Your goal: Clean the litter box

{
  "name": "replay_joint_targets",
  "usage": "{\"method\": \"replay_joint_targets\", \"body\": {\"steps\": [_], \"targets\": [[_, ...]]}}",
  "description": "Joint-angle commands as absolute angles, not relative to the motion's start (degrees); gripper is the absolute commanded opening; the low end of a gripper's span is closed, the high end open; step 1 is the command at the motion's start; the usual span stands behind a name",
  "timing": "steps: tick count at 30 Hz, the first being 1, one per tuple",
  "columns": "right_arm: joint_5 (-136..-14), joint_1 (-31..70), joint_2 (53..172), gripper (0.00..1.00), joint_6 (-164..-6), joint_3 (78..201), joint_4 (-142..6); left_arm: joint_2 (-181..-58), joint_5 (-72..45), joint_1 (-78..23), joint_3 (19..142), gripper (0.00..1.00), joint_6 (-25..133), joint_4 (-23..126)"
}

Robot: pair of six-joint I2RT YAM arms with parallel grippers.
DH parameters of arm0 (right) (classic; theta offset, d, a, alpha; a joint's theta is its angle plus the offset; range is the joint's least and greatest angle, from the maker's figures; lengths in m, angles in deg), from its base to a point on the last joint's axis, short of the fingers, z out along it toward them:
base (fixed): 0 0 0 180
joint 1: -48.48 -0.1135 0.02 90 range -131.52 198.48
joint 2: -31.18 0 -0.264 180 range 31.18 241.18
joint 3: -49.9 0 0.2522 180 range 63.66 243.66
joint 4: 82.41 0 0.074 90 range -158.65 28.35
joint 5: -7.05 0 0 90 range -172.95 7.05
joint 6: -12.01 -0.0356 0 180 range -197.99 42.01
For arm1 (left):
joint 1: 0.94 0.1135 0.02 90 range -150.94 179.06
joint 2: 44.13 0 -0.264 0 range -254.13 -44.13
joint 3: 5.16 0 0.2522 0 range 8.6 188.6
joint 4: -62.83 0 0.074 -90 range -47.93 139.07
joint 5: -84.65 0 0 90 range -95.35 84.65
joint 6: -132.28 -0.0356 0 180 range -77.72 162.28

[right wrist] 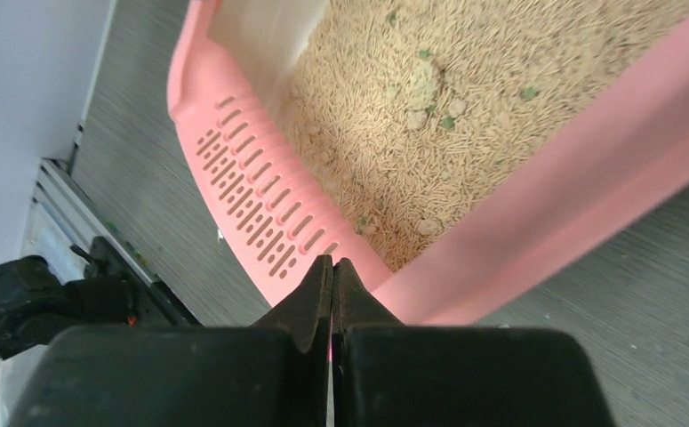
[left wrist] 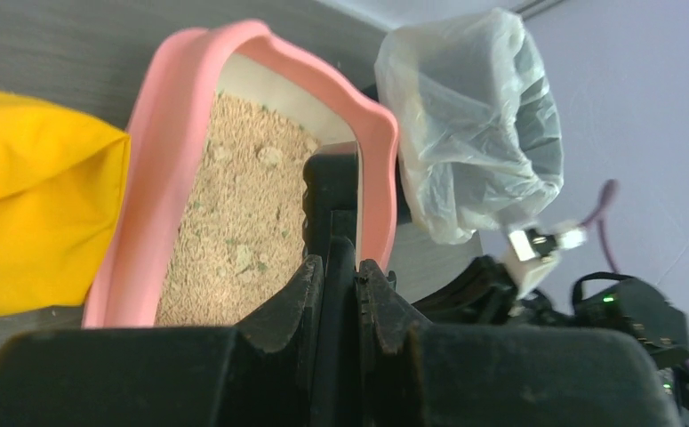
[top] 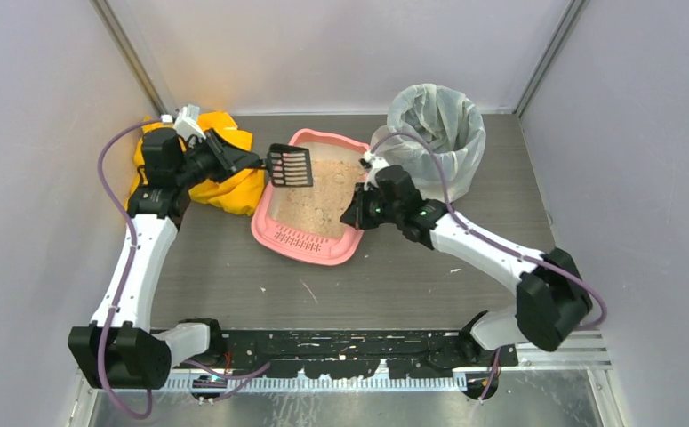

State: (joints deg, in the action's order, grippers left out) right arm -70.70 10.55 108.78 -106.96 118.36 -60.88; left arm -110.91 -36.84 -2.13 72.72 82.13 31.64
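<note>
Scoop (top: 290, 165) clamped in left hand (top: 256, 162) over litter box (top: 309, 252); right hand (right wrist: 332, 285) pinched together beside its rim.

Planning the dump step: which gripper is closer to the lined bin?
Right. The right gripper is at the litter box's right rim, beside the bin. The left gripper, holding the scoop, is across the litter box, over its left rim.

White arm links (top: 140, 253), black joints and bases, purple cables (top: 102, 165), black jaws, green wrist light (top: 422, 213).
</note>
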Motion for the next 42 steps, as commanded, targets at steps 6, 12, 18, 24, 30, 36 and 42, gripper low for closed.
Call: {"method": "replay_joint_targets", "body": {"steps": [6, 12, 18, 24, 30, 36, 42], "targets": [[-74.8, 3.0, 122.6, 0.01, -102.7, 131.1, -62.6, -105.7, -33.4, 0.6, 77.6, 0.0, 80.1, 30.0], [-79.1, 2.8, 117.9, 0.01, -102.6, 128.3, -65.4, -108.6, -37.6, 0.6, 78.3, 0.0, 80.9, 31.6], [-89.3, 3.1, 101.0, 0.01, -100.6, 122.7, -62.6, -113.9, -38.7, -3.3, 82.2, 0.0, 80.0, 30.9], [-95.6, 4.3, 87.5, 0.01, -99.1, 120.4, -57.7, -123.1, -30.8, -11.9, 90.3, 0.0, 74.8, 23.8], [-98.3, 4.5, 82.6, 0.01, -97.9, 120.2, -53.4, -132.1, -19.7, -18.3, 93.8, 0.0, 70.6, 22.7], [-100.5, 4.5, 80.2, 0.01, -97.7, 118.7, -52.5, -141.8, -14.8, -19.8, 97.9, 0.0, 67.5, 24.6], [-101.6, 4.7, 80.3, 0.01, -97.3, 118.4, -52.0, -148.6, -14.5, -20.7, 101.8, 0.0, 67.1, 27.5]]}}
